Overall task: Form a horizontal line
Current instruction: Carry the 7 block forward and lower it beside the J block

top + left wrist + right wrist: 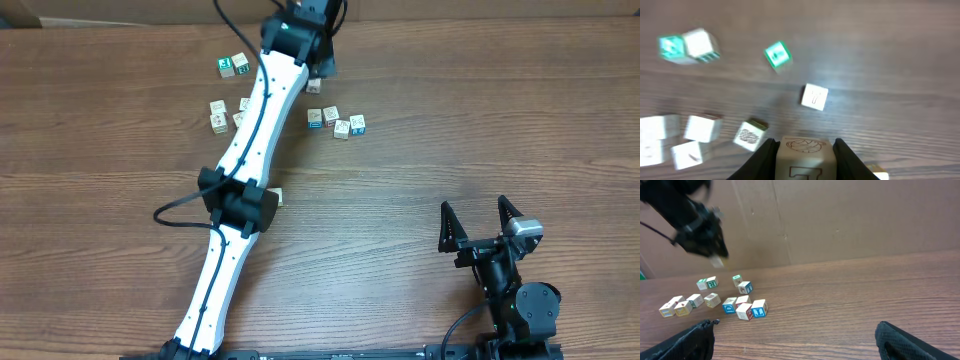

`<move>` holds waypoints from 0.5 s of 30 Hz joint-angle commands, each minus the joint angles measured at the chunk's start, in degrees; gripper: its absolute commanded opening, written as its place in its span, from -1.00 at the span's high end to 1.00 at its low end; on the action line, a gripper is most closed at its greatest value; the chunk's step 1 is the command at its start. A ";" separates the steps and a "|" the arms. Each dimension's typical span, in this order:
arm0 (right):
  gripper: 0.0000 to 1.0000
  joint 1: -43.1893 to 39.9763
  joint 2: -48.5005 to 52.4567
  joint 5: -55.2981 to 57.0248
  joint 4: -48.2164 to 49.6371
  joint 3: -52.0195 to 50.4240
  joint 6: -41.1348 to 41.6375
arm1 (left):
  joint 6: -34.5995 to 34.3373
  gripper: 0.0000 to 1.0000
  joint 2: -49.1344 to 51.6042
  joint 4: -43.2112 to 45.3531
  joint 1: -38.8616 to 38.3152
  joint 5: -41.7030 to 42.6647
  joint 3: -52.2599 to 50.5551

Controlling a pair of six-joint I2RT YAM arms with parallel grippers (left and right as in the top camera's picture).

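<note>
Right wrist: wood-grain table, cardboard backdrop.

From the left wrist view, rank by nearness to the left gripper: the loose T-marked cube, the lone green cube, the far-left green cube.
1. The loose T-marked cube, ahead of the left gripper, slightly right.
2. The lone green cube, farther ahead, slightly left.
3. The far-left green cube, upper left corner.

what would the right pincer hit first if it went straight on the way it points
Nothing close: the right pincer stands open and points across bare table; the cluster of cubes lies off to its left. Farther on it would probably reach the cardboard wall, though depth is hard to judge.
</note>
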 commanded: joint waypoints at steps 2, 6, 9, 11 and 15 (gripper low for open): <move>-1.00 -0.28 -0.46 0.33 0.26 -0.59 -0.26 | 0.42 0.49 -4.70 -3.32 0.33 -2.32 3.21; -1.00 -0.28 -0.46 0.33 0.26 -0.59 -0.26 | 0.42 0.49 -9.22 -6.69 0.15 -2.32 3.21; -1.00 -0.28 -0.46 0.33 0.26 -0.59 -0.26 | 0.42 0.49 -11.91 -9.73 0.15 -2.32 3.21; -1.00 -0.28 -0.46 0.33 0.26 -0.59 -0.26 | 0.42 0.49 -13.44 -12.04 0.15 -2.29 3.21; -1.00 -0.28 -0.46 0.33 0.26 -0.59 -0.26 | 3.32 0.49 -15.30 -14.08 0.15 1.31 3.19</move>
